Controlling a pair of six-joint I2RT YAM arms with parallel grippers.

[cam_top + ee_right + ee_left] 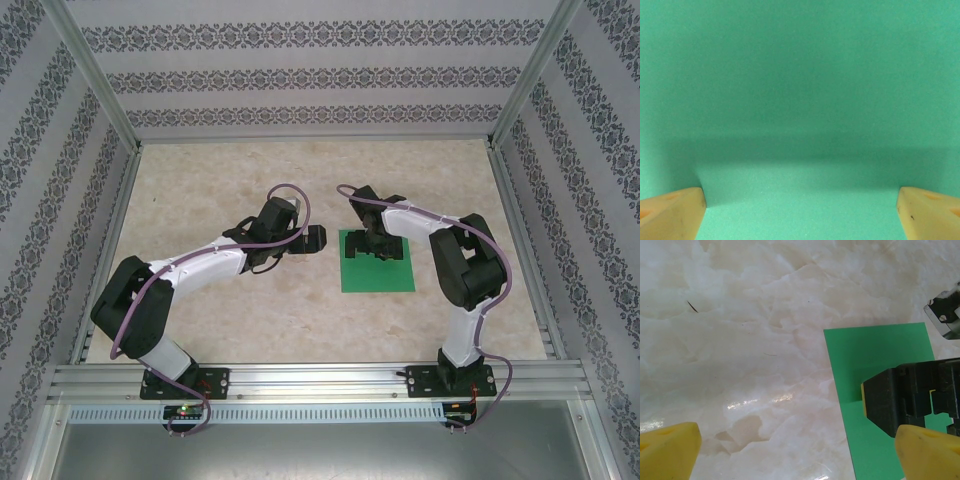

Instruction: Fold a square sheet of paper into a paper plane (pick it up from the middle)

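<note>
Paper (385, 275) lies flat under right gripper (372, 245) — jaws wide.

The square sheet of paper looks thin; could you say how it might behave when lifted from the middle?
The square sheet of paper lies flat on the table, so it is probably floppy and its edges would droop. The table looks glossy, so the open right hand above it may slide it rather than pinch it.
</note>
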